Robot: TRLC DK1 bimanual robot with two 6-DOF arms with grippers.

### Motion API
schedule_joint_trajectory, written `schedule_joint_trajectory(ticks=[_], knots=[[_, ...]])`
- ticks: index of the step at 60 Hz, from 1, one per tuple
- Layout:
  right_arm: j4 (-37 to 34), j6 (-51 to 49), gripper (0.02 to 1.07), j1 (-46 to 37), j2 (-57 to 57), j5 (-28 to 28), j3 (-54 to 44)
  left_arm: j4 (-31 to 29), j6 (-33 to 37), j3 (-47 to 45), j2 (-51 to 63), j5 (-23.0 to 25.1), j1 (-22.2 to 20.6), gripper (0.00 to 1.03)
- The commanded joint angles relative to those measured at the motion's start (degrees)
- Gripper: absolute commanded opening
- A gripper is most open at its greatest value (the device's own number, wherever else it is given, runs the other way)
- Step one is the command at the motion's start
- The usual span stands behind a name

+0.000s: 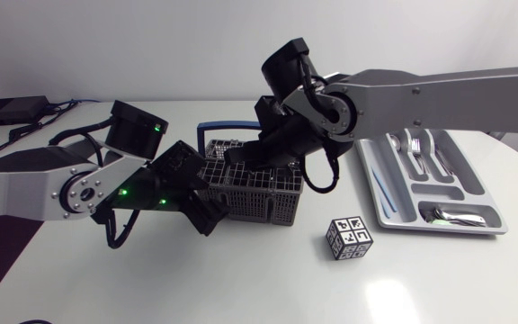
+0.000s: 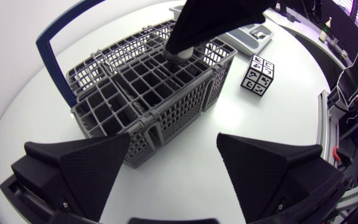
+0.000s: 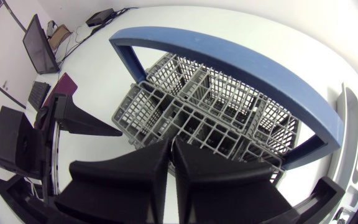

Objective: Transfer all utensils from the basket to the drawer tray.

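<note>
Two grippers tend the basket point(image 1: 259, 205): our left gripper point(image 2: 173, 143), at its 8 o'clock, gapes wide and empty. Our right gripper point(image 3: 171, 146), over it, is pinched together; we cannot tell whether it grips anything.

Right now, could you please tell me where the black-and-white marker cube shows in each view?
Head view: cube beside the basket.
Left wrist view: cube beside the basket, ahead of the gripper.
Right wrist view: not in it.
Shared landmark: the basket.

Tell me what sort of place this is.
Probably a robotics lab bench: left arm and right arm over a white table, a cutlery basket and drawer tray on it, plus a marker cube.
</note>
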Motion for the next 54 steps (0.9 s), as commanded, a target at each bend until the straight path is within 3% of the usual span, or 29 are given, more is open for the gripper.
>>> schedule_joint_trajectory(ticks=[1,24,54], knots=[[-0.6,-0.9,0.11,0.1,-1.6,-1.1,-0.5,0.2,-1.0,-1.1,0.3,0.5,-0.5,0.97],[-1.1,2.4,0.11,-1.4,-2.6,-7.9,0.4,0.2,-1.0,-1.3,0.5,0.5,-0.7,0.97],[-5.5,2.9,0.1,-2.3,-6.9,-8.5,2.6,0.1,-1.1,-0.6,0.7,0.5,-1.4,0.97]])
